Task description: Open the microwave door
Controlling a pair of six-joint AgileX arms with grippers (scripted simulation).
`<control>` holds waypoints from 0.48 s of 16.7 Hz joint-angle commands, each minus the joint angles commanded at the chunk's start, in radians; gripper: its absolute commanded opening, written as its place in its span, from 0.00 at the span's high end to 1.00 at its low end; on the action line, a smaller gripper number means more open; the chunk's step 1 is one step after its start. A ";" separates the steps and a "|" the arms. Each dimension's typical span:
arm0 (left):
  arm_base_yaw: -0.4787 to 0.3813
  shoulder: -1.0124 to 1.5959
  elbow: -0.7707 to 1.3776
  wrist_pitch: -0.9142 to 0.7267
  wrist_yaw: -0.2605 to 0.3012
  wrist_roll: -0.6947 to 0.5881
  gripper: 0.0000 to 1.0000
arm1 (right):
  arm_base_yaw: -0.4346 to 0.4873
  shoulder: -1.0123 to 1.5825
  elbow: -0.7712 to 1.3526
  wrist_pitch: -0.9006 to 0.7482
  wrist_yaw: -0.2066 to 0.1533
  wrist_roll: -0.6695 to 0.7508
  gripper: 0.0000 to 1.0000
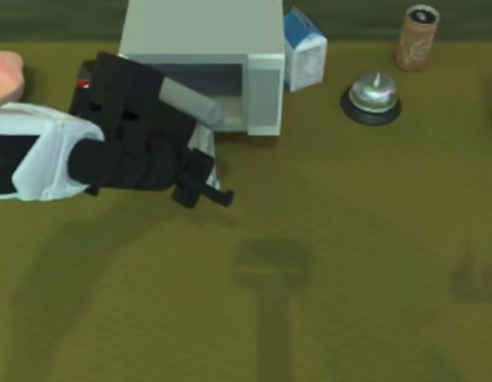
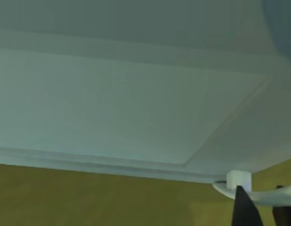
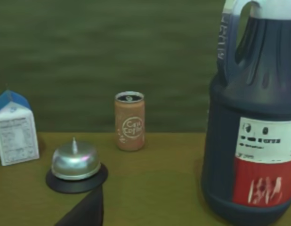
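Microwave: the boxy white microwave (image 1: 202, 32) stands at the back of the olive-green surface (image 1: 349, 263), left of centre in the top view.
Door: the flat white microwave door with its grey window (image 1: 200, 147) is swung partly out toward the front, so the dim cavity shows behind it; it fills the left wrist view (image 2: 126, 103) at close range.
Cavity contents: nothing can be made out inside.
Left gripper: the black left gripper (image 1: 205, 191) sits at the door's free edge, dark fingertips (image 2: 244, 207) beside a small white handle piece (image 2: 238, 180); whether it is clenched on that piece I cannot tell. It is placed there, I judge, to pull the door round on its hinge.
Right arm: not seen in the top view; parked.
Other containers: blue-and-white milk carton (image 1: 304, 48) just beside the microwave, brown coffee can (image 1: 417, 36), dark jug with white handle (image 3: 254, 117); all closed except the can's top.
Bell: silver call bell (image 1: 372, 95) well clear of the door's swing.
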 joint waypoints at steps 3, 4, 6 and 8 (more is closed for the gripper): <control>0.016 -0.009 -0.008 -0.003 0.019 0.030 1.00 | 0.000 0.000 0.000 0.000 0.000 0.000 0.00; 0.021 -0.013 -0.010 -0.004 0.026 0.042 1.00 | 0.000 0.000 0.000 0.000 0.000 0.000 0.00; 0.033 -0.017 -0.016 -0.008 0.039 0.062 1.00 | 0.000 0.000 0.000 0.000 0.000 0.000 0.00; 0.033 -0.017 -0.016 -0.008 0.040 0.063 1.00 | 0.000 0.000 0.000 0.000 0.000 0.000 0.00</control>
